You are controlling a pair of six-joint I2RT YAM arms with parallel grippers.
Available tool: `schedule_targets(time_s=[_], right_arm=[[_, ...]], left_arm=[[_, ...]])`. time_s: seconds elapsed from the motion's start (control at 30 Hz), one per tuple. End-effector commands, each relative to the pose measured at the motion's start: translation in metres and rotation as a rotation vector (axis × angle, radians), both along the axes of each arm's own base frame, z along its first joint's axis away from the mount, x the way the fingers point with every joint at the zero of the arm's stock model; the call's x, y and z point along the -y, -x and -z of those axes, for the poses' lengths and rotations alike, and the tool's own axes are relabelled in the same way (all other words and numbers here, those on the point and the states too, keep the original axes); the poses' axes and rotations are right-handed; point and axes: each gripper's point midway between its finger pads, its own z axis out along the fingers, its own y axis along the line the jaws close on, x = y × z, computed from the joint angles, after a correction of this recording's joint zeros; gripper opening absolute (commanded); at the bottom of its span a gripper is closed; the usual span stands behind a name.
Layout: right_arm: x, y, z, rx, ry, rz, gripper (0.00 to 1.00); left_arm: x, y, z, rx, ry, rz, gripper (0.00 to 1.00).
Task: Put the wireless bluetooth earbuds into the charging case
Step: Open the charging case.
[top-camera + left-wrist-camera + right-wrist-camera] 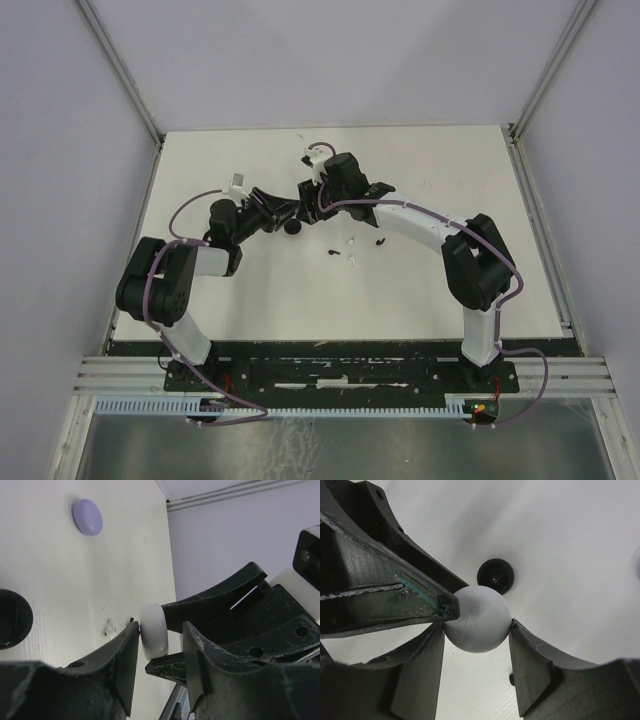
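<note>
Right fingers (520,645) clamping smooth white round case (479,620), left fingers (129,650) part-open around it

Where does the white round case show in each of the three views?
Left wrist: the white round case sits low centre, seen edge-on.
Right wrist: mid-picture, seen as a full disc.
Top external: it cannot be made out.
Shared landmark: the black round case, in all three views.
</note>
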Motion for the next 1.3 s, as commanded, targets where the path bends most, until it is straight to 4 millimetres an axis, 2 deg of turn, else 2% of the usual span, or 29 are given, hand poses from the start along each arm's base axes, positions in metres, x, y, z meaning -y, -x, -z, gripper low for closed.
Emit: schedule_targets(time_s=[0.0,0.13,0.5,0.53,0.6,0.63,0.73,0.87,1.0,1.1,1.27], right_arm=[[-0.003,-0.008,-0.041,0.076,-0.064,0.014,0.36],[-0.003,-0.009,-0.041,0.075,-0.064,0.015,0.36],[0.0,-0.012,-0.041,0.072,-0.063,0.03,0.38],[0.0,-0.012,-0.042,0.073,-0.063,0.031,0.42],[0.001,-0.013,-0.044,0.075,-0.064,0.037,0.58],[0.002,-0.014,-0.045,0.078,-0.065,0.041,0.68],[0.01,-0.016,-0.054,0.099,-0.073,0.063,0.84],[0.031,-0.02,-0.076,0.132,-0.108,0.112,0.89],[0.066,-0.029,-0.096,0.165,-0.098,0.214,0.92],[0.084,-0.036,-0.095,0.158,-0.036,0.277,0.93],[0.085,-0.036,-0.083,0.127,-0.003,0.272,0.95]], left_arm=[[0.004,0.007,-0.02,0.061,0.018,0.02,0.46],[0.003,0.01,-0.018,0.058,0.014,0.02,0.45],[0.002,0.008,-0.018,0.058,0.012,0.011,0.18],[0.002,0.008,-0.018,0.059,0.011,0.01,0.14],[0.002,0.007,-0.018,0.057,0.012,0.009,0.07],[0.002,0.006,-0.019,0.059,0.013,0.008,0.05],[0.003,0.003,-0.02,0.055,0.011,0.006,0.03],[0.003,-0.001,-0.021,0.051,0.011,0.002,0.03],[0.004,-0.003,-0.023,0.053,0.017,0.002,0.03],[0.004,-0.003,-0.024,0.054,0.019,0.006,0.03],[0.007,-0.002,-0.028,0.069,0.035,0.024,0.03]])
